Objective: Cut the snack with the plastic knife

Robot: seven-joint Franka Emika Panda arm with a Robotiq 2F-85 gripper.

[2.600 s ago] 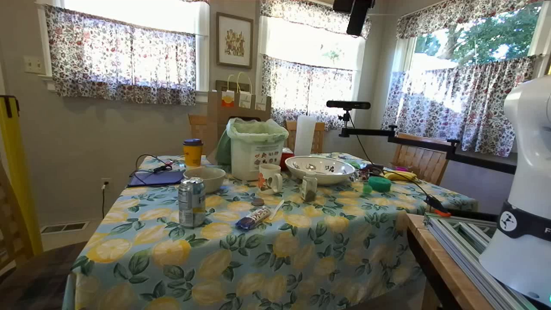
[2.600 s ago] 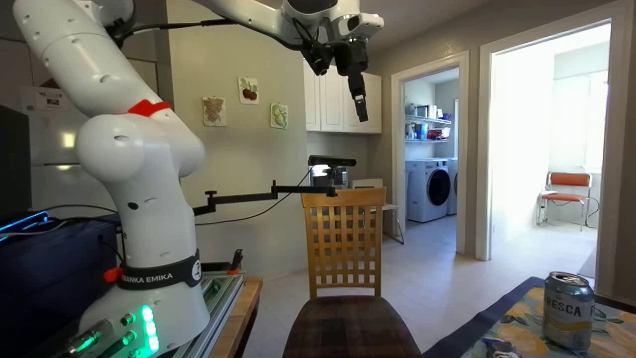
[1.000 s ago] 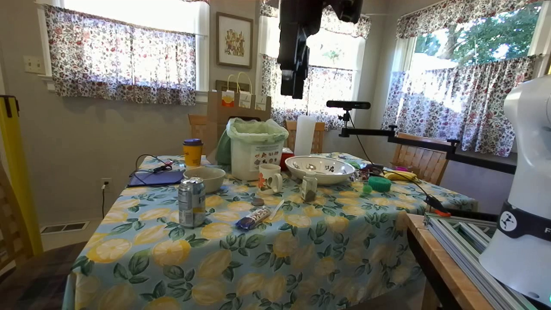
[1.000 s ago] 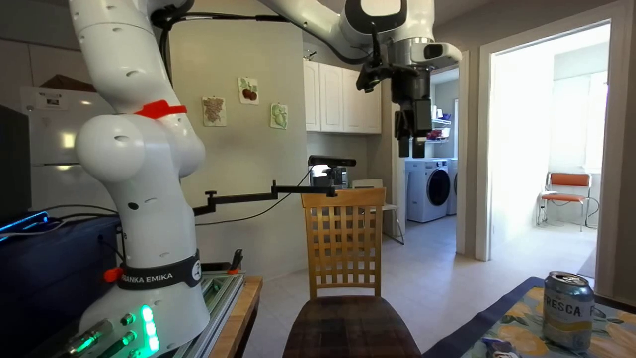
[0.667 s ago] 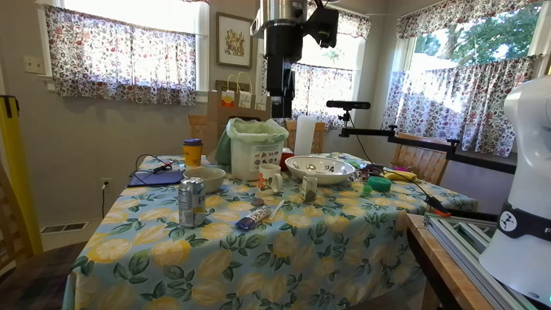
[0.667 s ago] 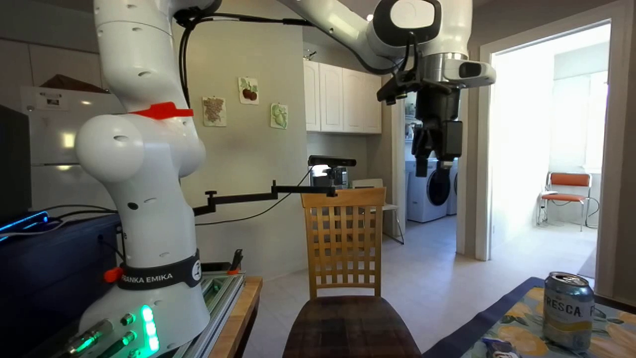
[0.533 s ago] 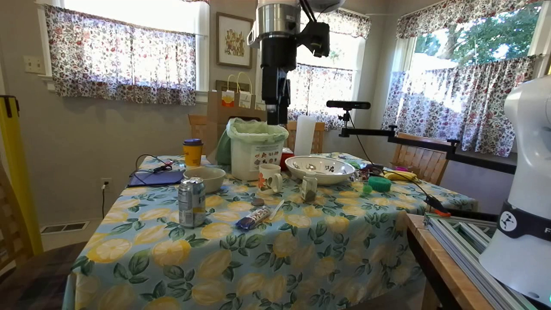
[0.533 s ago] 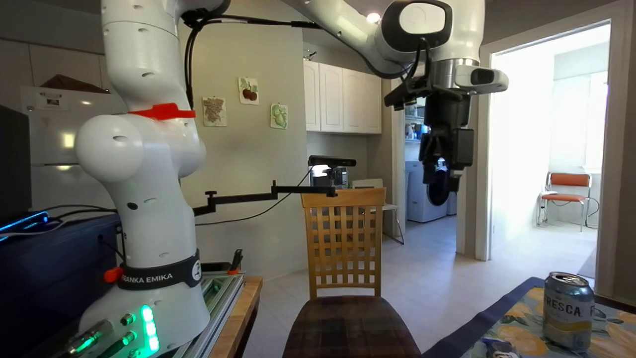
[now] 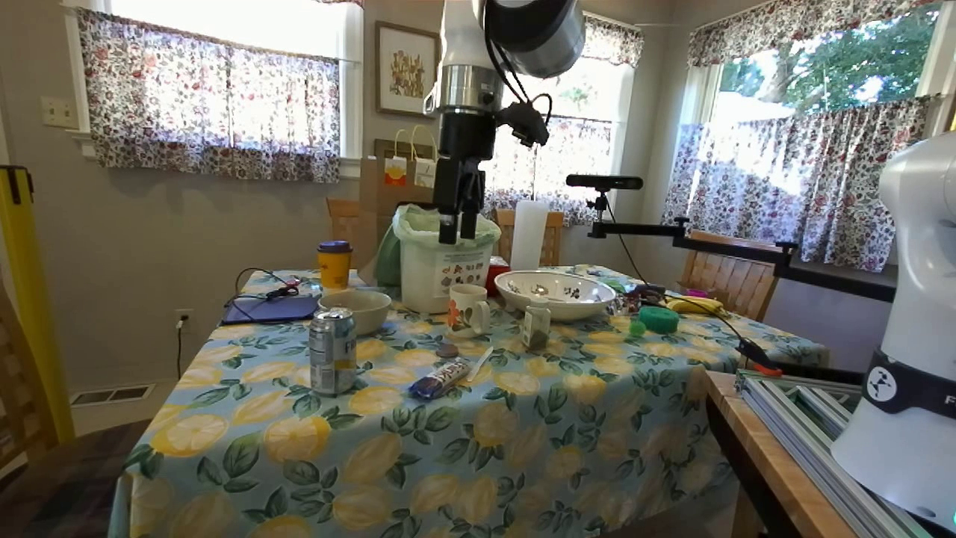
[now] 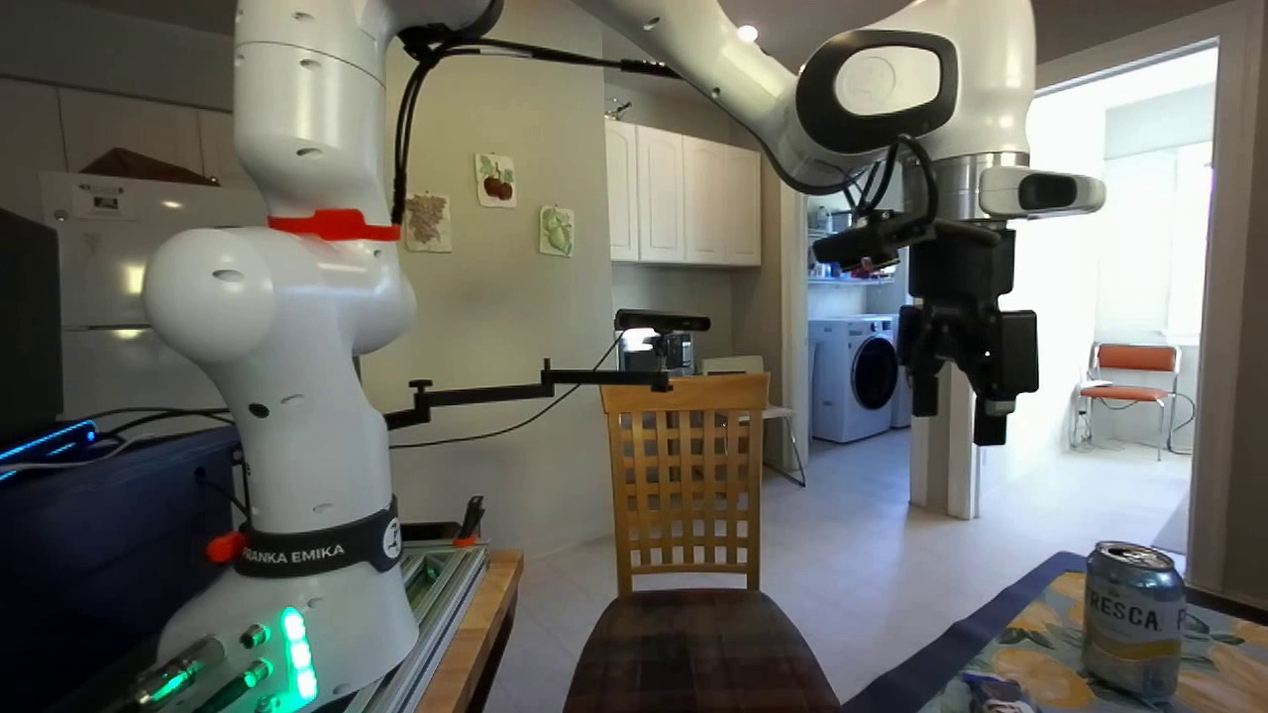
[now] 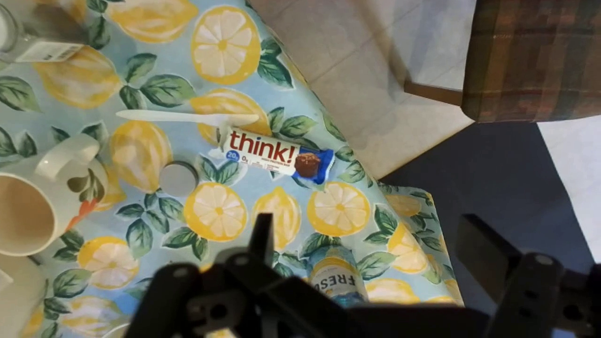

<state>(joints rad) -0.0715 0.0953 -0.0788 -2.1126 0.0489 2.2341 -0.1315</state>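
The snack is a wrapped "think!" bar with a blue end; it lies on the lemon-print tablecloth in an exterior view (image 9: 439, 379) and in the wrist view (image 11: 274, 155). Only its blue end shows in an exterior view (image 10: 994, 693). The white plastic knife (image 11: 188, 116) lies flat beside the bar, its right end close to the bar's left end. It also shows in an exterior view (image 9: 481, 365). My gripper (image 9: 458, 230) hangs fingers down, well above the table. Its jaws stand wide apart with nothing between them, in an exterior view (image 10: 958, 411) and in the wrist view (image 11: 368, 230).
A Fresca can (image 9: 333, 351) stands near the bar. A round grey lid (image 9: 447, 350), a mug (image 9: 467, 310) and a small shaker (image 9: 536, 325) stand behind it. Farther back are a lined bin (image 9: 420, 273), a large bowl (image 9: 556, 299) and a smaller bowl (image 9: 366, 310).
My arm has swung out over the table and come down, and the jaws have stayed apart. The bar, knife and other table items have not moved.
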